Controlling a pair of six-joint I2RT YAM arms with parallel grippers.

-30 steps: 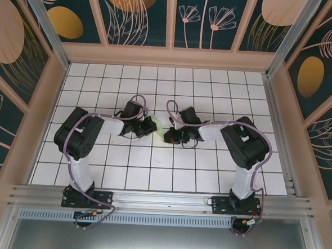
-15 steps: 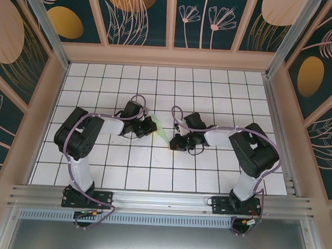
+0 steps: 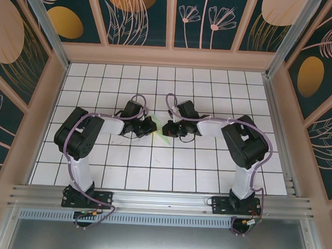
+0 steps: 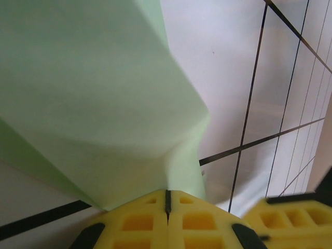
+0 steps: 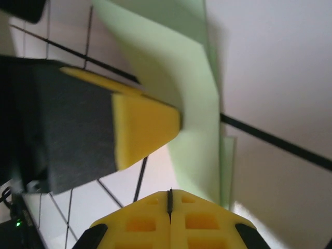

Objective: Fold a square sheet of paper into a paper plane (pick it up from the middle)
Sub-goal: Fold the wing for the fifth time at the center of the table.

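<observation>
- Left end effector [image 4: 167, 194] clenched on the folded paper [image 4: 104, 104], which fans away from its tips, mid-surface.
- Right end effector [image 5: 169, 193] clenched, tips touching the paper's edge; cannot confirm a pinch.
- The two meet tip to tip, paper between. Left has the hold. Long axis unclear.
- Surface [image 3: 151, 180]: white grid tiles, walls well apart, so ample room.

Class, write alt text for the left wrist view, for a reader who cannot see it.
Pale green folded paper rises from the left pincer, whose yellow fingers are shut on its lower edge. Behind lies a white table with black grid lines.
</observation>
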